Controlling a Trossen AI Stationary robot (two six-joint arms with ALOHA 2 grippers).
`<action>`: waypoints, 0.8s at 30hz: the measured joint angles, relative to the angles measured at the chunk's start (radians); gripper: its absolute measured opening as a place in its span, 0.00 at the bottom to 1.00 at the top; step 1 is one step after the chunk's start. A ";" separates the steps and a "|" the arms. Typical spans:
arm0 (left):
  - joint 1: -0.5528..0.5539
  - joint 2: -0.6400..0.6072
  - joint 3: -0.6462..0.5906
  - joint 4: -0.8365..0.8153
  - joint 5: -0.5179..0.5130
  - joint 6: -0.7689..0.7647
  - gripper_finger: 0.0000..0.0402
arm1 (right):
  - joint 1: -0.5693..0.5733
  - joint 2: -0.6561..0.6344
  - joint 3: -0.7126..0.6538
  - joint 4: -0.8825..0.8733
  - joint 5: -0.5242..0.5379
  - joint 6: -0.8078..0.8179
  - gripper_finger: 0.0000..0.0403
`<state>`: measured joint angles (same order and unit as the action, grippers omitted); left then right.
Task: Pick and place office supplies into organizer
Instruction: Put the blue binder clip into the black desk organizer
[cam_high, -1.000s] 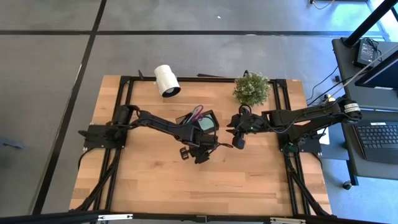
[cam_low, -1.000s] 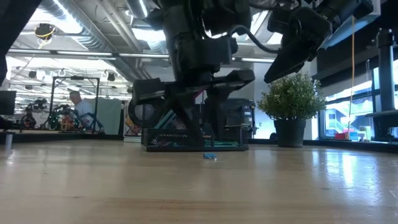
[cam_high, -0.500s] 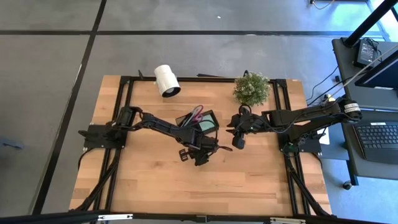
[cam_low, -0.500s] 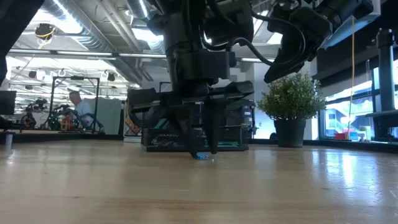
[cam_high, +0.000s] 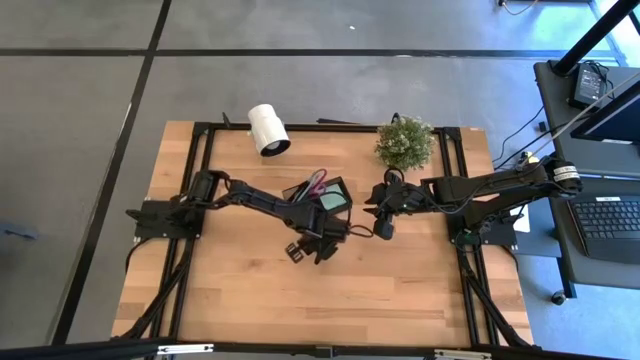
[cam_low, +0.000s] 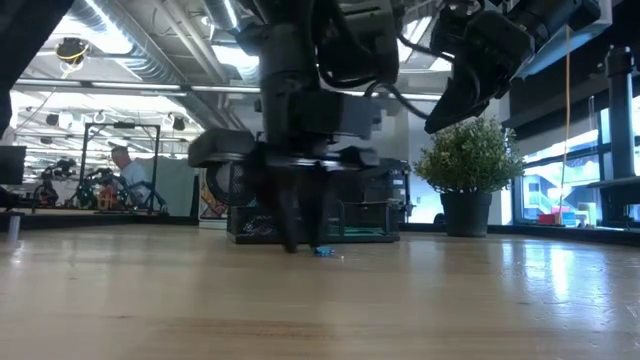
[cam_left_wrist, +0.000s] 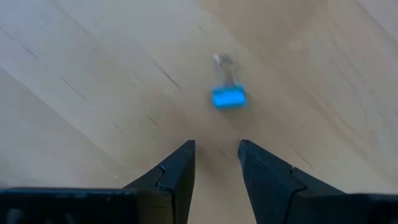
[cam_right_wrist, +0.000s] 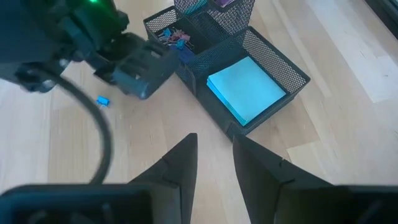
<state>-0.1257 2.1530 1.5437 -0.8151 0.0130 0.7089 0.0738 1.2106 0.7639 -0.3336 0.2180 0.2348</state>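
Because the small blue clip (cam_left_wrist: 228, 98) still lay loose on the bench (cam_high: 250, 290), just in front of the organizer (cam_right_wrist: 249, 118), we judged that the left end effector (cam_left_wrist: 216, 163) had been brought low over it for a pick. In its own wrist view the two fingers stood a little apart with bare wood between them, and the clip sat just beyond the tips, not yet between them; the end effector had hold of nothing. Its low, nose-down pose suggested a grasp from above, and the narrow gap suited so small a piece.

We saw the right end effector (cam_right_wrist: 214, 155) hanging above the bench beside the organizer, on the side toward the small green plant (cam_high: 404, 143). Its fingers were slightly parted and empty, and we took it to be waiting clear of the other arm's reach.

The organizer itself was a black mesh tray. Its low front compartment held the pale blue-green sticky pad (cam_right_wrist: 245, 88), lying flat and filling most of the floor. A neighbouring low compartment held a cluster of small coloured clips (cam_right_wrist: 176, 38). From the taller section behind rose the purple-handled scissors (cam_high: 315, 181), handles up. Whether pens stood there too, we could not tell for sure.

A white roll (cam_high: 268, 129) lay well behind the organizer, untouched.
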 joint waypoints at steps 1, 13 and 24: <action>0.000 0.000 -0.001 -0.018 0.008 -0.013 0.32 | 0.000 0.000 0.000 0.000 0.000 0.000 0.26; -0.032 0.000 -0.006 -0.019 0.006 -0.180 0.32 | 0.000 0.000 0.000 0.000 0.000 0.000 0.26; -0.035 -0.001 -0.008 0.033 0.035 -0.164 0.32 | 0.000 0.000 0.000 0.000 0.000 0.000 0.26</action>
<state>-0.1612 2.1525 1.5352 -0.7824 0.0477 0.5449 0.0740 1.2106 0.7639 -0.3340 0.2180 0.2344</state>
